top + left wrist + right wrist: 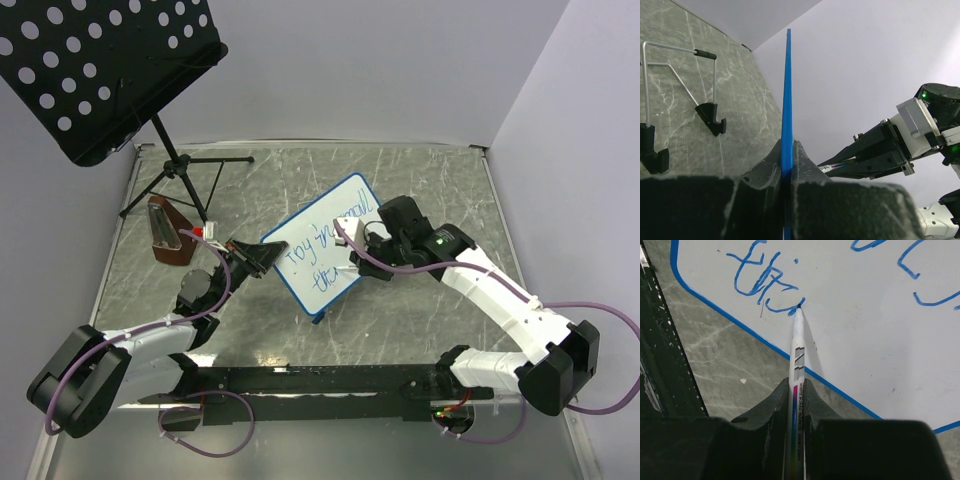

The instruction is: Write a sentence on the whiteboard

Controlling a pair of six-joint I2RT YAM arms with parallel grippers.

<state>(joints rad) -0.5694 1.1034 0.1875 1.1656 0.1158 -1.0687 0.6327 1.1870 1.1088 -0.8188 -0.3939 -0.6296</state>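
The whiteboard (335,230), white with a blue frame, stands tilted at mid table. Blue handwriting, the sentence (322,243), runs in two lines; the second line reads about "thi" (760,282). My left gripper (258,257) is shut on the board's left edge, seen edge-on in the left wrist view (787,100). My right gripper (352,243) is shut on a white whiteboard marker (797,355), whose tip touches the board at the end of the second line. The marker also shows in the left wrist view (840,165).
A black perforated music stand (100,70) with tripod legs (185,170) stands at the back left. A brown wedge-shaped object (170,235) lies left of the left gripper. Stand feet (710,117) show in the left wrist view.
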